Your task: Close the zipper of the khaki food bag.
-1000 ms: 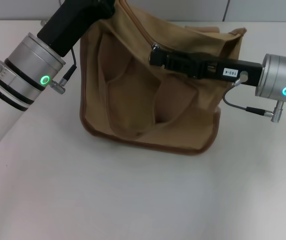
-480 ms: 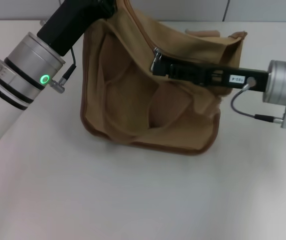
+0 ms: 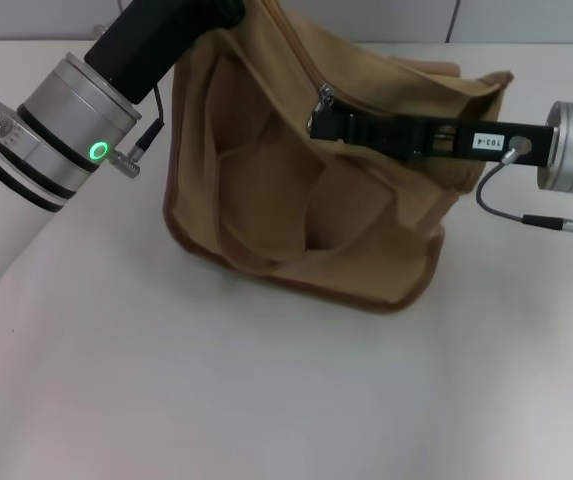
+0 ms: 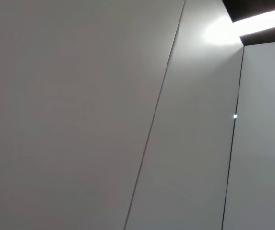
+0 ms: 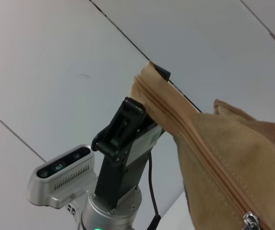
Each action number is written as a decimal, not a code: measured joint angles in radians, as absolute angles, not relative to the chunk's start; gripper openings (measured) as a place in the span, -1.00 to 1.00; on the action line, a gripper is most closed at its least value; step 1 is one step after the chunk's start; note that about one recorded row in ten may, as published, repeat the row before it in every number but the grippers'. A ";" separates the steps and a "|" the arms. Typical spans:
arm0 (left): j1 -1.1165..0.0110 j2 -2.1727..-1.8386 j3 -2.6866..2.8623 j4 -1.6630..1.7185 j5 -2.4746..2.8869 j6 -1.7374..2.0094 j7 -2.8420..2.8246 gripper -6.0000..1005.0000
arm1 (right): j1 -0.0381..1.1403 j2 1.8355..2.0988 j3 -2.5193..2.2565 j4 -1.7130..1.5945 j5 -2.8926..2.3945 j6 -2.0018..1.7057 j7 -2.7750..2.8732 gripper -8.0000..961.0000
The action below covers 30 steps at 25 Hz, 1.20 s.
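The khaki food bag (image 3: pixel 266 190) stands on the white table, its top tipped toward the wall. My left gripper (image 3: pixel 232 12) reaches in from the upper left and is shut on the bag's top end; in the right wrist view this left gripper (image 5: pixel 149 96) clamps the fabric corner. The zipper (image 3: pixel 296 55) runs from that end toward the silver pull tab (image 3: pixel 323 95). My right gripper (image 3: pixel 319 112) comes in from the right, level over the bag, and is part open at the pull tab (image 5: pixel 249 221). The zipper (image 5: pixel 199 153) looks joined between the held end and the tab.
The white table (image 3: pixel 266 400) stretches in front of the bag. The bag's two looped handles (image 3: pixel 266 170) hang down its near face. A grey panelled wall (image 4: pixel 79 115) stands behind the table. The right arm's cable (image 3: pixel 511 205) loops beside the bag's right edge.
The right gripper has drawn back a little to the right with the pull tab. The bag's top and right side shifted right and up with it; the left arm rose slightly.
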<state>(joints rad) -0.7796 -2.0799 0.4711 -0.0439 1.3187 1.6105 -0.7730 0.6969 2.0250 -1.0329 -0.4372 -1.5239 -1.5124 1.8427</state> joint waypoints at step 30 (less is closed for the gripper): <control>-0.792 -2.080 0.471 -0.023 1.320 1.666 -0.773 -0.94 | 0.720 2.026 -1.027 -0.439 -1.520 -1.454 1.870 0.16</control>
<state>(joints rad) -0.7922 -2.0799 0.4708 -0.0234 1.3196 1.6657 -0.7732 0.7198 2.0255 -1.0267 -0.4386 -1.5198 -1.4543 1.8697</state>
